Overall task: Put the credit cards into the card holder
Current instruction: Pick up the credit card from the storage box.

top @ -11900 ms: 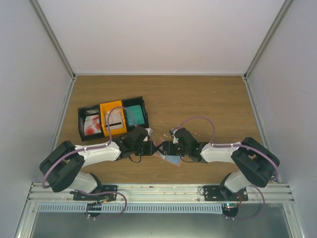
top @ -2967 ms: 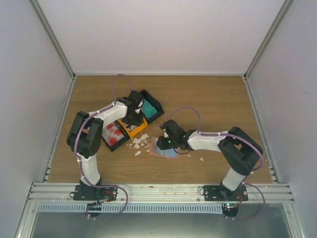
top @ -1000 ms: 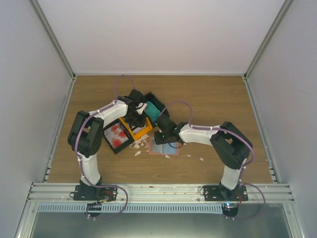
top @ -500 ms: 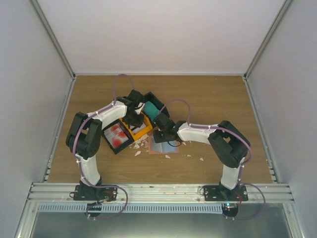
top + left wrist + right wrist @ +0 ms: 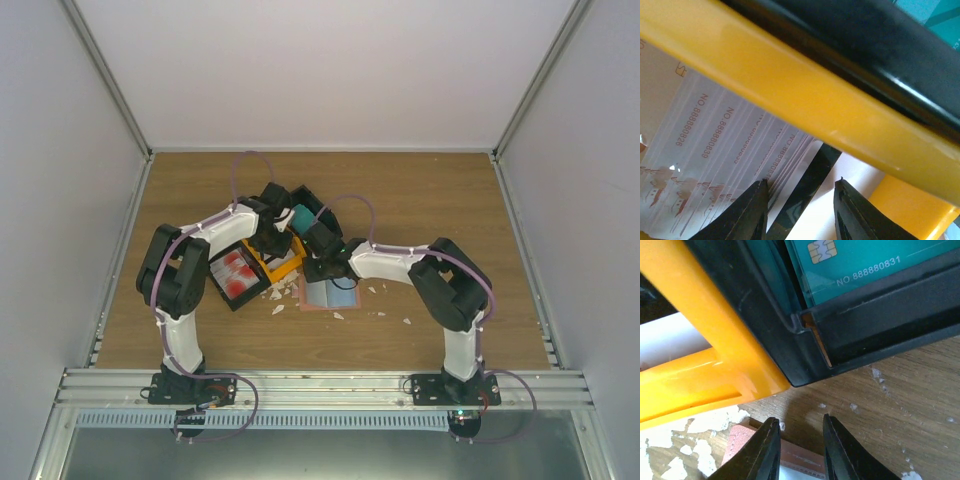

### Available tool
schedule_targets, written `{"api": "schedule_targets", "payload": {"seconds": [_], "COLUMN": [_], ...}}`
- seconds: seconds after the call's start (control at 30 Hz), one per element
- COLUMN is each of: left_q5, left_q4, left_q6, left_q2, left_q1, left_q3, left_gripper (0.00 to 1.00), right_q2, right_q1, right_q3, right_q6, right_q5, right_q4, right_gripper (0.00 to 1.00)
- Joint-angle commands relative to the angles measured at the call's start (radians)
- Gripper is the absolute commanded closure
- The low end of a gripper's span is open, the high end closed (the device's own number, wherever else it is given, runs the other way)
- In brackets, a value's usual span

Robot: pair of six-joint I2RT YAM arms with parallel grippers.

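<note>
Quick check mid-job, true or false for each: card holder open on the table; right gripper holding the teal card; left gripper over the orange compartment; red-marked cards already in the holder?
The card holder lies open on the table: true.
The right gripper holds the teal card: false; its jaws stand apart, empty, and the card lies in the tray.
The left gripper hangs over the orange compartment: true.
The red-marked cards are in the card holder: false; they lie in the tray.

Even soft light; wrist views close, blurred; faint glare.
</note>
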Motion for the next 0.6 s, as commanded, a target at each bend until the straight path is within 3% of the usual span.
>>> {"api": "schedule_targets", "payload": {"seconds": [0.0, 0.33, 0.57], "left_q5": [0.026, 0.088, 0.148], "left_q4": [-0.006, -0.021, -0.03], "left_q6": [0.006, -0.004, -0.013], "left_q2": [0.014, -0.011, -0.062], "left_q1": [-0.005, -0.008, -0.016], "left_q3": [-0.004, -0.013, -0.017], "left_gripper": [0.62, 0.71, 0.73], "right_q2": [0.031, 0.067, 0.076], "right_q1": [-0.002, -0.004, -0.007], "right_q3": [0.029, 0.085, 0.098], "right_q6": [-0.025, -0.033, -0.021], "right_q5": [0.005, -0.005, -0.003], "right_q4": [0.029, 0.042, 0.034], "right_gripper": [0.74, 0.74, 0.74]}}
